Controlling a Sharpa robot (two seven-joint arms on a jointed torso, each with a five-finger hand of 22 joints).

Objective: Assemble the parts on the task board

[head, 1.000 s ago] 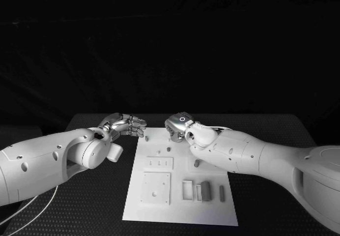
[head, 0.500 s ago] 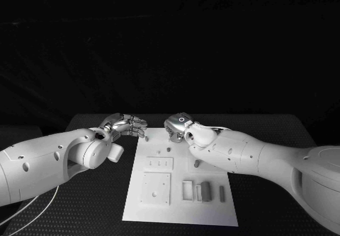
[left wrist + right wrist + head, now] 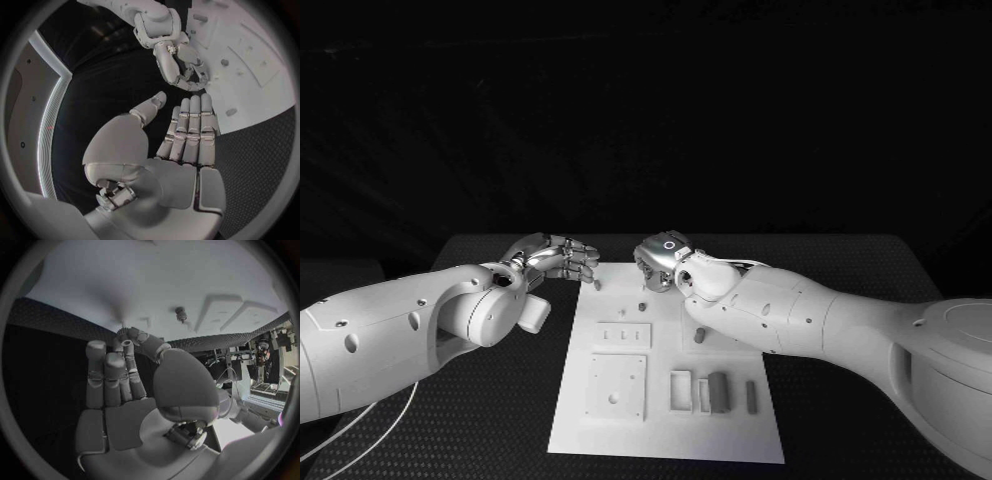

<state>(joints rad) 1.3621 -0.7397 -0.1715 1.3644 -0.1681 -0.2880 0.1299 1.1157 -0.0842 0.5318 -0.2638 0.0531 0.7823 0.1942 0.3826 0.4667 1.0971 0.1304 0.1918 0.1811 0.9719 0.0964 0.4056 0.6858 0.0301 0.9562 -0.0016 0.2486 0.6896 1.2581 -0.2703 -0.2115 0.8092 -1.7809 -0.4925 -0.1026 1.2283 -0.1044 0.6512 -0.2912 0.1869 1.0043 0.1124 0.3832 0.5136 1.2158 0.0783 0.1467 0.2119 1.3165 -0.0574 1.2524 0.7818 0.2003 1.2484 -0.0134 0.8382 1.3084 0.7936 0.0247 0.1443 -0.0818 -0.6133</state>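
Left hand [image 3: 554, 256] at the board's [image 3: 668, 430] far-left corner, about 11 o'clock: fingers [image 3: 190, 132] side by side, bent forward, thumb apart, nothing held, per its wrist view. Right hand [image 3: 664, 260] at the far edge, 12 o'clock: fingers [image 3: 106, 375] curled inward, thumb tip meeting a curled finger; can't tell if anything is pinched. Right wrist view shows a peg [image 3: 180, 315] upright in the board. Head view shows grey parts [image 3: 717, 390] near 5 o'clock. Versus a second ago, both hands barely moved; parts unchanged.
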